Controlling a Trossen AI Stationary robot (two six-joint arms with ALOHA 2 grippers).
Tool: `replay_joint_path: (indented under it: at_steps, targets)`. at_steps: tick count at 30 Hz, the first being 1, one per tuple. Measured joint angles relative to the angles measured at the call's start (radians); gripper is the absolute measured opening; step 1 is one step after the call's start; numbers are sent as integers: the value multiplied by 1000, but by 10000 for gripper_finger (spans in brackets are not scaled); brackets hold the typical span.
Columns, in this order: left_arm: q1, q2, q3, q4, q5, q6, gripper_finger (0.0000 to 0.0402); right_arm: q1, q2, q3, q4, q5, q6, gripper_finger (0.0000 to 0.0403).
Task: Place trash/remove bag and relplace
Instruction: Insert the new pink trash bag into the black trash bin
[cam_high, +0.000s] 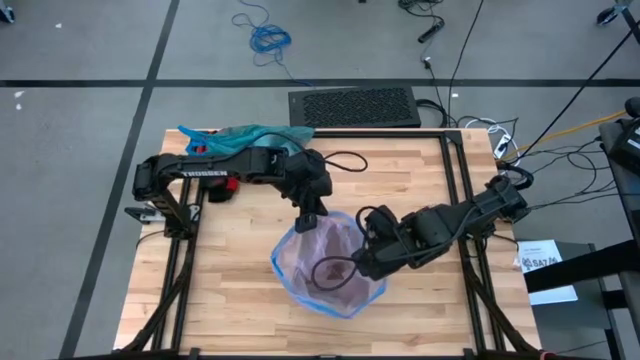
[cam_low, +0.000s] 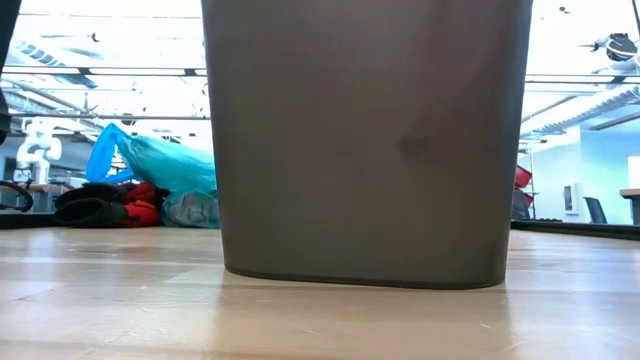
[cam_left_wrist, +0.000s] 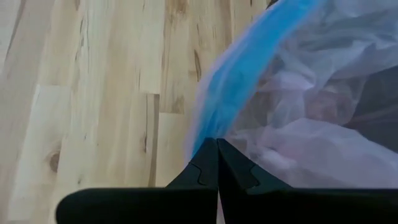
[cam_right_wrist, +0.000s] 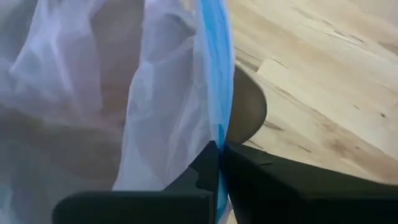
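You have a pink liner seated in the bin at table centre, blue hem showing round the rim. Your left gripper pinches that hem shut at the bin's 11 o'clock; your right gripper is clamped on the hem at 3 o'clock. Farther back, at the table's 11 o'clock edge, the teal bag lies crumpled, apart from the bin. By the look of it, removal is done; seating the liner evenly and releasing remain.

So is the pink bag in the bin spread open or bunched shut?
Spread open: the pink bag shows a wide mouth, left tool and right tool pinching opposite edges.
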Motion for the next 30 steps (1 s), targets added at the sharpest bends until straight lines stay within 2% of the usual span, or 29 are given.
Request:
replay_joint_path:
  at_steps: [7,17,26,30]
  targets:
    - [-19,-1,0,1,0,-4,0,-6,0,-1,1,33,139,1]
    - [-46,-1,0,-34,0,-26,0,21,-1,-138,0,51,408,0]
    - [-60,-4,0,-59,0,-26,0,41,-88,-124,-2,204,496,0]
    - [-60,-5,0,-59,-1,-27,0,26,-92,-144,-1,189,470,0]
